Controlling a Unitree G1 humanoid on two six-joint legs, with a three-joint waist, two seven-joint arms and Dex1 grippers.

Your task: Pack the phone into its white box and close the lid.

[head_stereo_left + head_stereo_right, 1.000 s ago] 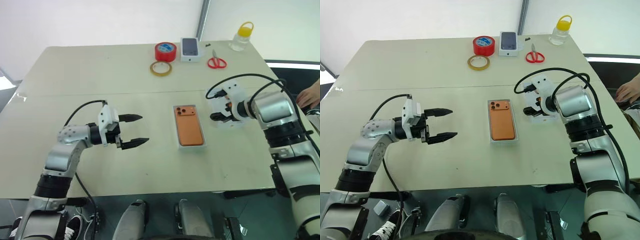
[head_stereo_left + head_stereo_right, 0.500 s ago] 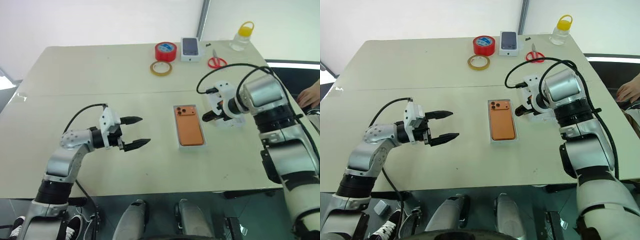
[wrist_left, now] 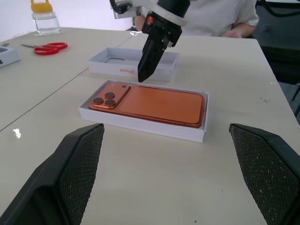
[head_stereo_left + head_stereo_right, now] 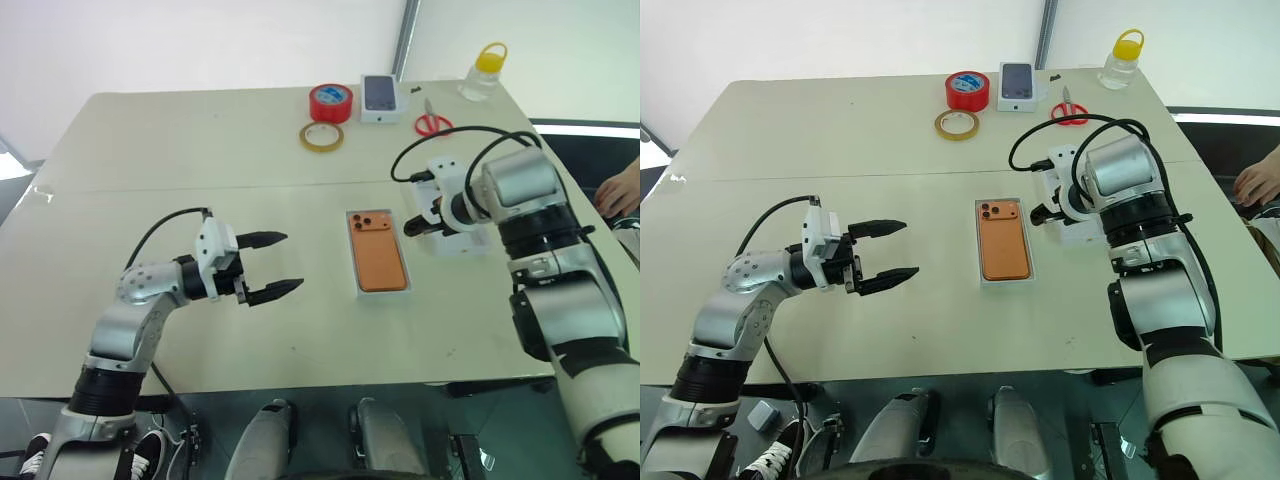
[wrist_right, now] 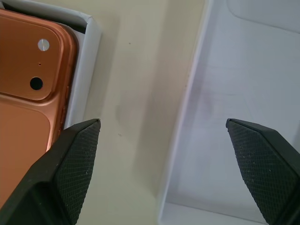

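Phone (image 4: 379,250) is already lying face-down in the box (image 3: 140,123), just left of my right claw (image 5: 161,168). Lid (image 3: 161,63) is sitting open-side up on the desk (image 4: 200,150), directly under that claw, w/ its near wall between the fingers. Right claw is hanging released, gripping nothing. Left claw (image 4: 272,264) is also spread wide, empty, well apart from the box. So packing looks done; I'm still needing to grab the lid, flip it & close it over the box.

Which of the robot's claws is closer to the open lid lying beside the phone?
The right. The right gripper hangs open over the lid's edge nearest the phone. The left gripper, also open, is on the phone's far side, well away.
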